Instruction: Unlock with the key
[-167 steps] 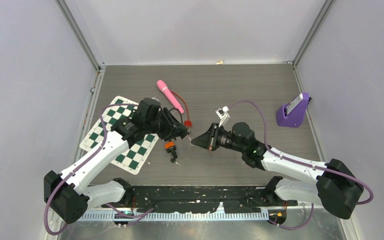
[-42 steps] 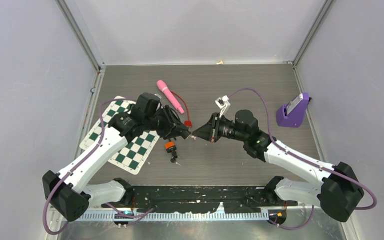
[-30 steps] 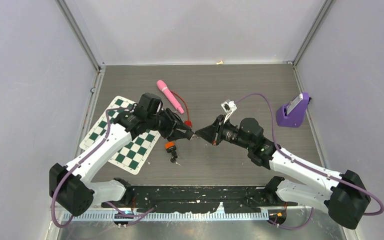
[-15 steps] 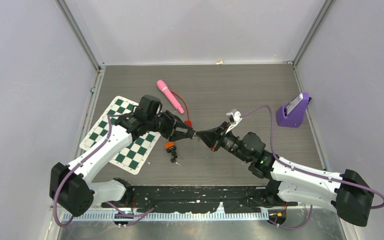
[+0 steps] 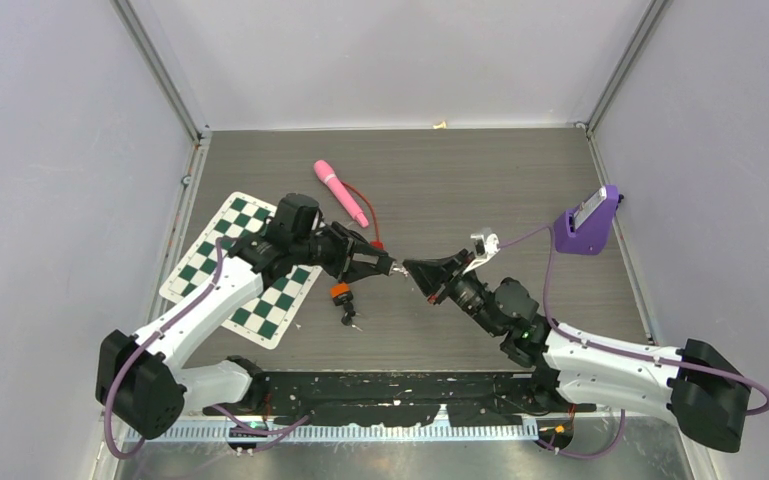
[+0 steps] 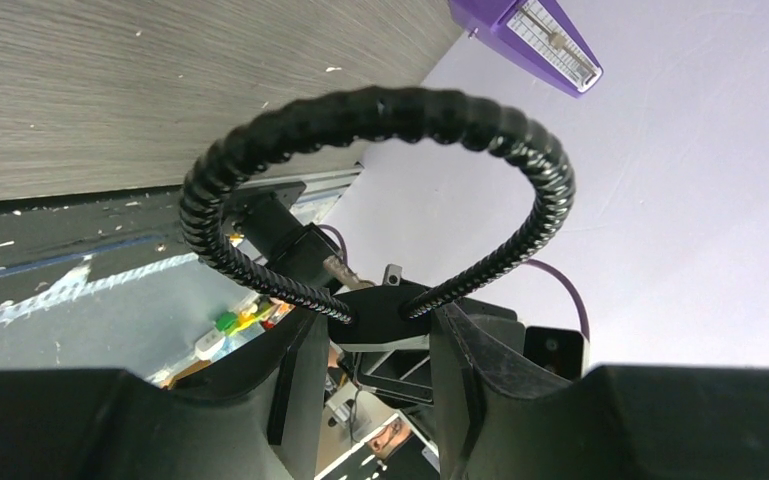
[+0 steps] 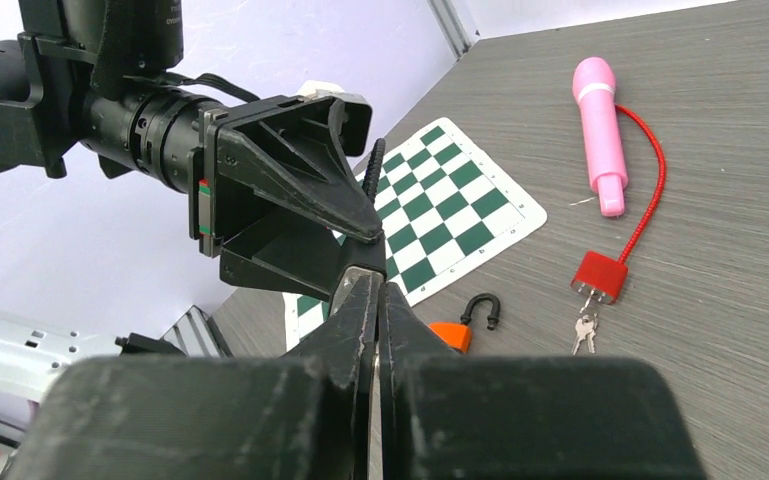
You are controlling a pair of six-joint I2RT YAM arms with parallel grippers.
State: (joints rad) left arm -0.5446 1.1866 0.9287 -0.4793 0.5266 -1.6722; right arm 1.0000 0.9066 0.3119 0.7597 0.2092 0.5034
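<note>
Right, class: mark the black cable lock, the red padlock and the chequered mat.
black cable lock (image 6: 380, 100), left wrist view, top of ribbed loop.
red padlock (image 7: 598, 276), right wrist view, red body.
chequered mat (image 7: 445, 210), right wrist view, a middle square.

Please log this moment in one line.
left gripper: jaws hold cable lock | right gripper: jaws shut beside lock, held item unseen | orange padlock: on table

A dark grey wood-grain desk (image 5: 480, 180) fills the middle of the top view, its grain running left to right. Plain pale lavender-grey walls (image 5: 390, 60) close it in at the top, left and right of the frame. Silver metal corner posts (image 5: 160, 70) slant from the desk's far corners toward the upper left and upper right. Along the lower edge lies a black mounting strip (image 5: 400, 385), and below it a ridged silver rail (image 5: 360, 432). The light is soft and even, and shadows are faint.
</note>
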